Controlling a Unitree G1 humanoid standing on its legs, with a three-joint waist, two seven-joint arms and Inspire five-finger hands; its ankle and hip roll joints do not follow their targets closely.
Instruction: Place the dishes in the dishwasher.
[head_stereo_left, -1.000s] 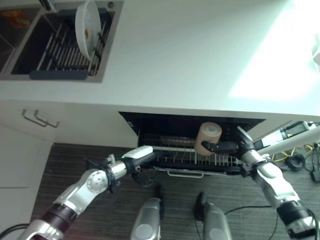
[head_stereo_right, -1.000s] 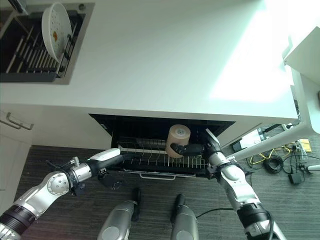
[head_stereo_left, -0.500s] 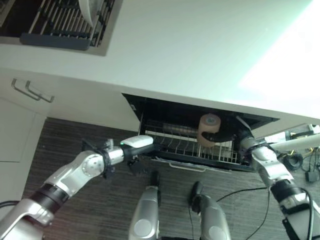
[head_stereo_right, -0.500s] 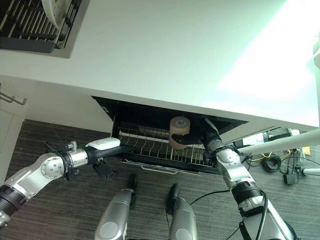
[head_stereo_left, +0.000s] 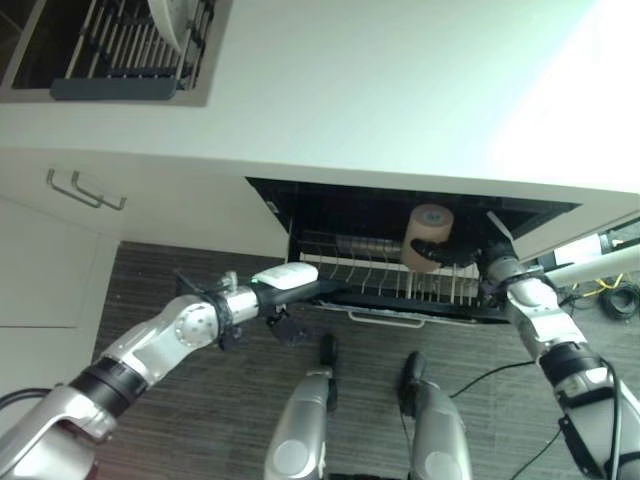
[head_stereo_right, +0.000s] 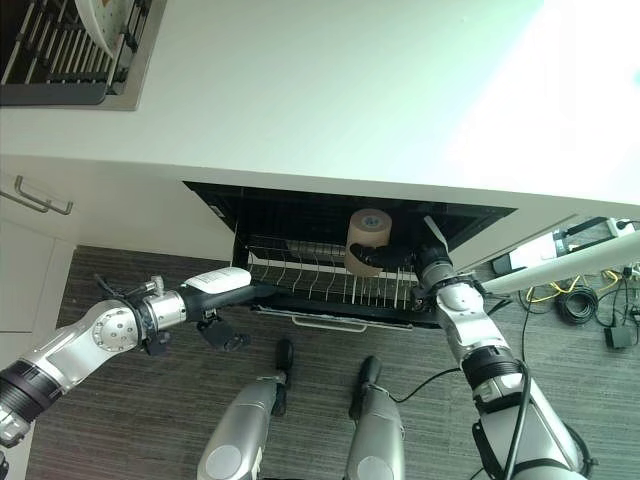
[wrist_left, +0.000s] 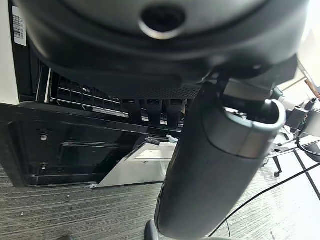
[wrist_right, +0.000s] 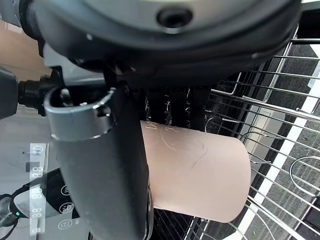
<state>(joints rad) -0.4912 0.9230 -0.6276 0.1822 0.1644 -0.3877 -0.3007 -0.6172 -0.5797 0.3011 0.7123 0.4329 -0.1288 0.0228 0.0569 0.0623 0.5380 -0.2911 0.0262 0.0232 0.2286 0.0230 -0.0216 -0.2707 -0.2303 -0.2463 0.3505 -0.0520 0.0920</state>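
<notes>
Upper left: plate (head_stereo_left: 172, 22) standing in the sink rack (head_stereo_left: 120, 60). Lower left: left hand (head_stereo_left: 300, 285) at the dishwasher rack (head_stereo_right: 320, 290) front edge, fingers wide open. Centre right: right hand (head_stereo_right: 385, 260) clamped round tan cup (head_stereo_right: 368, 240) above the rack. Lower it squarely between tines, then release.

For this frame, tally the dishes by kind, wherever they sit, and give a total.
Cups: 1, a tan cup held by the right hand over the dishwasher rack.
Plates: 1, a white plate standing in the sink rack.
Total: 2 dishes.
</notes>
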